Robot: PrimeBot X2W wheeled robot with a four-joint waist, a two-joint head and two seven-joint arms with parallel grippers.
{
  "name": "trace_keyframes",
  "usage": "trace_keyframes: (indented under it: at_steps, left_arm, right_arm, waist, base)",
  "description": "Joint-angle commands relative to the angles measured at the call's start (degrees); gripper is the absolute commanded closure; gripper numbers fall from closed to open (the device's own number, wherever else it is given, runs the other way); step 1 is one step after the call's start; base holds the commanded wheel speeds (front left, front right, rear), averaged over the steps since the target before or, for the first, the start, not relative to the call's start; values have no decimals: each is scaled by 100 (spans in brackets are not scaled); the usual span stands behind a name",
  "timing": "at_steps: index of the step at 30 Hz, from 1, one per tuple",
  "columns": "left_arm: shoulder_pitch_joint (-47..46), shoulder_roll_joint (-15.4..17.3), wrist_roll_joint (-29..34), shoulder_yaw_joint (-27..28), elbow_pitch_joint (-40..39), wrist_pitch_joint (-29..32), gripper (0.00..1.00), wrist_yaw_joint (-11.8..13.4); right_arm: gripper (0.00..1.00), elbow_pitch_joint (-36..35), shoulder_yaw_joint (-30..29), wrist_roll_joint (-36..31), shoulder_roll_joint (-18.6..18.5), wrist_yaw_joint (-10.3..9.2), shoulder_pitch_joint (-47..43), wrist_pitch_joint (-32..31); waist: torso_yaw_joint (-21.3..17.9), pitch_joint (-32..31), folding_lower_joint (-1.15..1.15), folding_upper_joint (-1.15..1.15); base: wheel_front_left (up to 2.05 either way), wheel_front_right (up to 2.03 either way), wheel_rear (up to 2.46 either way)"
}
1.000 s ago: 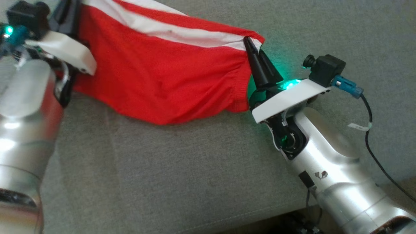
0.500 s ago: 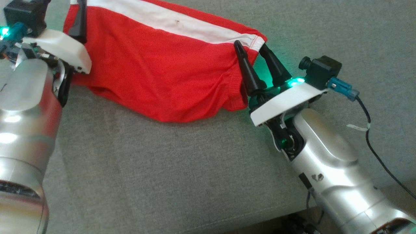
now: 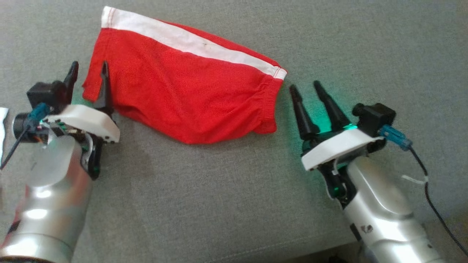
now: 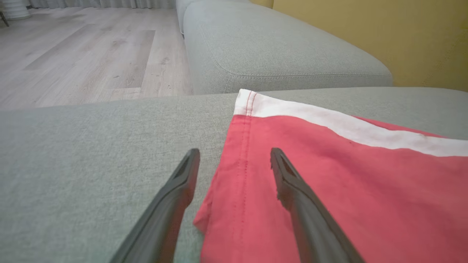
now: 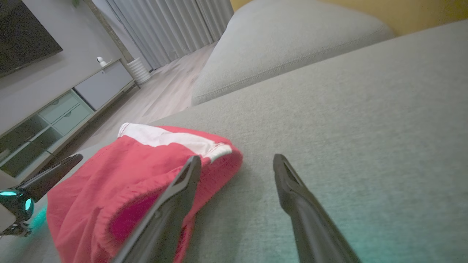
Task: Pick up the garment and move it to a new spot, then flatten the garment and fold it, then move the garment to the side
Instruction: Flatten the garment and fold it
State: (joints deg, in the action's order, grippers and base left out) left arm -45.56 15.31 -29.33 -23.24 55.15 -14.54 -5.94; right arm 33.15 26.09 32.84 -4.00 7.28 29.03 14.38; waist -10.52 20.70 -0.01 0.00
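A red garment [image 3: 182, 95] with a white band along its far edge lies loosely spread on a grey sofa [image 3: 219, 201], flanked by a robot's two arms. The left gripper [image 3: 90, 65] stands wide open and holds nothing. One of its dark fingers [image 4: 292, 190] is over the cloth's stitched left edge and the other is over bare upholstery; whether either touches cannot be told. The right gripper [image 3: 304, 86] is also spread wide and empty, just beside the garment's bunched right end and apart from it. A green light [image 3: 349, 127] glows at its base, tinting the fabric beneath.

Nothing lies between the grippers and the cloth. A black cable [image 3: 431, 208] trails from a blue plug behind the right wrist. Beyond the seat is a second cushion [image 4: 278, 47], with a yellow wall [image 4: 365, 29] behind it. A pale wood floor [image 4: 91, 54] runs to grey curtains [image 5: 168, 25]. A low cabinet [image 5: 73, 98] stands under a dark screen [image 5: 25, 36]. A small dark mark [image 3: 366, 229] on the right forearm is too small to read.
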Motion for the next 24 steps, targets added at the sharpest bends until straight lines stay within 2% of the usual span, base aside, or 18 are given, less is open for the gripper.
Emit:
trace_keyframes:
  at_steps: [1, 3, 9, 13, 21, 22, 23, 24]
  left_arm:
    - [-73, 150, 10, 270, -187, -45, 0, 59]
    - [40, 84, 30, 376, -199, -45, 0, 69]
    - [131, -78, 156, 524, -47, -45, 0, 59]
    - [81, -94, 208, 585, 370, -45, 0, 177]
    - [-88, -125, 256, 525, 1129, 51, 0, 135]
    - [-111, -135, 248, 521, 1244, 98, 20, 154]
    - [-125, -155, 243, 511, 1346, 144, 83, 167]
    - [-130, -180, 244, 490, 1414, 164, 100, 154]
  right_arm:
    - [0, -218, -78, -185, 112, 21, -132, 62]
    - [0, -321, -233, -551, 112, 21, -231, 62]
    - [0, -577, -666, -929, 112, 21, -515, 62]
    - [0, -709, -814, -1176, 112, 21, -576, 62]
    - [0, -828, -921, -1188, 112, 21, -633, 62]
    - [0, -831, -920, -1183, 112, 21, -635, 62]
    - [0, -834, -925, -1180, 112, 21, -636, 62]
    - [0, -834, -933, -1177, 112, 21, -638, 62]
  waist:
    - [19, -36, 1, 0]
    - [25, -51, 1, 0]
    - [-2, -29, 1, 0]
    - [-42, -15, 1, 0]
    - [-79, 44, 1, 0]
    - [-81, 49, 1, 0]
    - [-81, 47, 1, 0]
    - [-79, 38, 1, 0]
  base:
    - [0, 0, 0]
    - [0, 0, 0]
    - [0, 0, 0]
    - [0, 0, 0]
    - [0, 0, 0]
    - [0, 0, 0]
    - [0, 0, 0]
    - [0, 0, 0]
